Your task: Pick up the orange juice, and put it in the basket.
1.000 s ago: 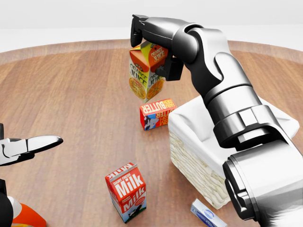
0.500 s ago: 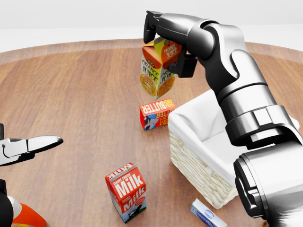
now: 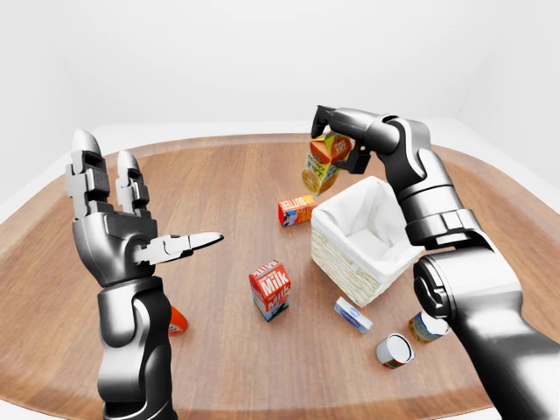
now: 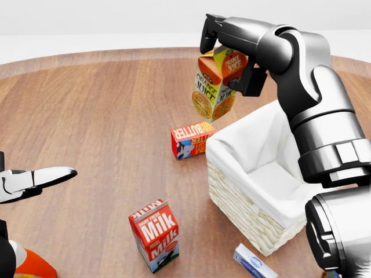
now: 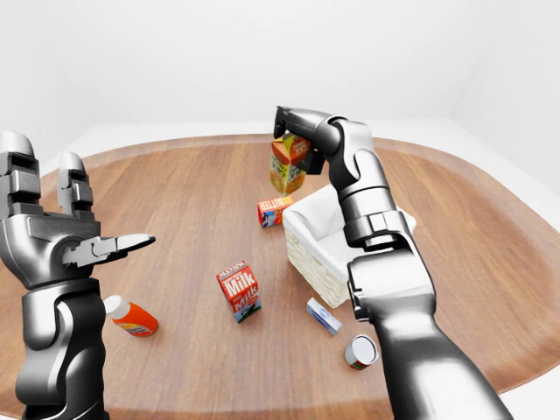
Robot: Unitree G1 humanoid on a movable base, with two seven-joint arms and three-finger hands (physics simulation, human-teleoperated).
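Your right hand point(image 4: 229, 52) has carried the orange juice point(image 4: 215, 82) rightward, gripping it above the basket point(image 4: 255, 208) rim; your left hand point(image 3: 118, 223) stays spread, empty.

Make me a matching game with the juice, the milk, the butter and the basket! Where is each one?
Things:
1. orange juice
2. milk carton
3. butter box
4. basket

Places or states:
A. lying on its side on the table
B. held up in the right robot hand
C. white lining, nothing inside
D. standing near the head view's bottom edge

Pairs: 1-B, 2-D, 3-A, 4-C
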